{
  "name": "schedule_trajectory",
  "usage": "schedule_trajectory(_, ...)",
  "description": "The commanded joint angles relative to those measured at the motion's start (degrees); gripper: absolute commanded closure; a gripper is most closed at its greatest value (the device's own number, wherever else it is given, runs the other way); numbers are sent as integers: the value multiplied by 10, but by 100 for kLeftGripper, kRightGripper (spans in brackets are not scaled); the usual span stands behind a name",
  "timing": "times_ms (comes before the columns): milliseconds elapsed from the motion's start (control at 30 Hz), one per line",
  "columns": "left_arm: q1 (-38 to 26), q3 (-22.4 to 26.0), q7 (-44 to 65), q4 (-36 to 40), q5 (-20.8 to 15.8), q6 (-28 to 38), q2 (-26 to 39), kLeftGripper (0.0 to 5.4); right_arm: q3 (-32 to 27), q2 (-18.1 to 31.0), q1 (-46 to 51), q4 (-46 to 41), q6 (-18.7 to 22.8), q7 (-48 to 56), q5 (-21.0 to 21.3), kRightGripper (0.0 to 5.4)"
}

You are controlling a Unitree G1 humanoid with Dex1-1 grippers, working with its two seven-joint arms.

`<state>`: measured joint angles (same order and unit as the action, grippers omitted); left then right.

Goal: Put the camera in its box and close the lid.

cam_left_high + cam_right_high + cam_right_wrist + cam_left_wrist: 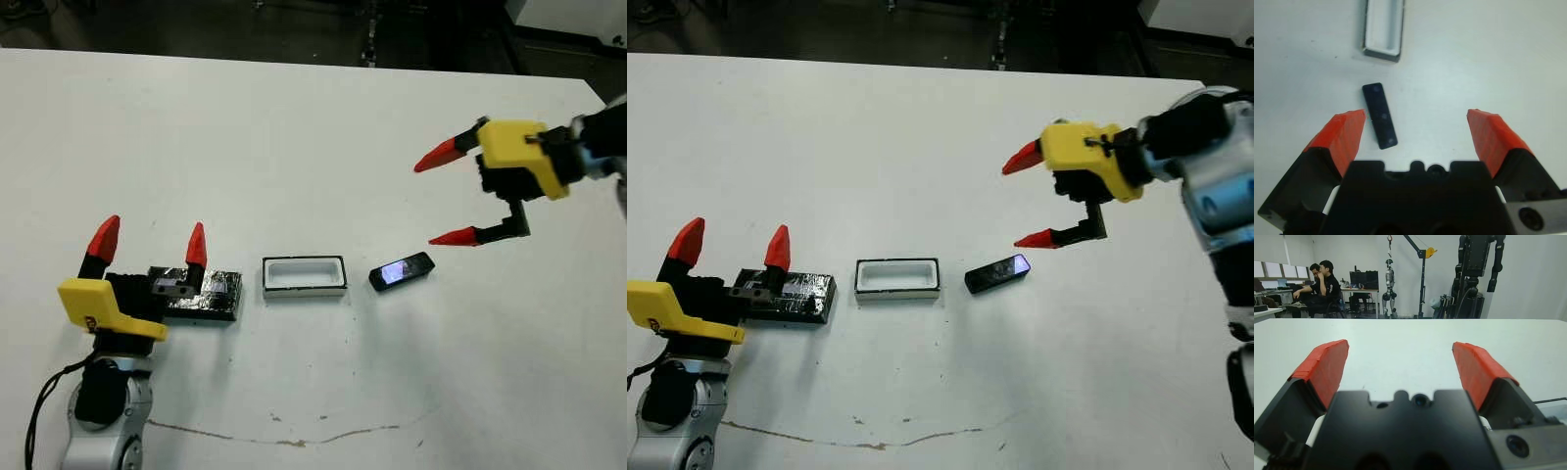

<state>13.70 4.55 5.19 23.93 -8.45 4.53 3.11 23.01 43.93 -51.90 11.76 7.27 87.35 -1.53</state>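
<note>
On the bench (pixel 313 117) three things lie in a row: the lid (pixel 217 290) at the left, the box (pixel 304 275) in the middle, the camera (pixel 402 271) just right of the box, apart from it. The left end effector (pixel 150 241) stands over the lid's left end. The right end effector (pixel 446 196) hangs above the bench, right of and behind the camera.

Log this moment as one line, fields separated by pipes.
camera on table, right of box | box empty, uncovered | lid left of box | right hand open above camera | left hand open at lid
</note>
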Motion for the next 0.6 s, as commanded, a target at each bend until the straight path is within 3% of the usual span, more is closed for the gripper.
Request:
schedule_trajectory(33,9,-1,-7,-1,8,0,-4,0,27,-18,-10,23,-38,16,27,1)
schedule_trajectory(400,14,0,-4,-2,5,4,-7,0,74,-66,-15,76,-85,24,95,1)
schedule_trajectory(600,16,2,-3,-2,6,7,-5,0,75,-89,-15,130,-104,33,93,1)
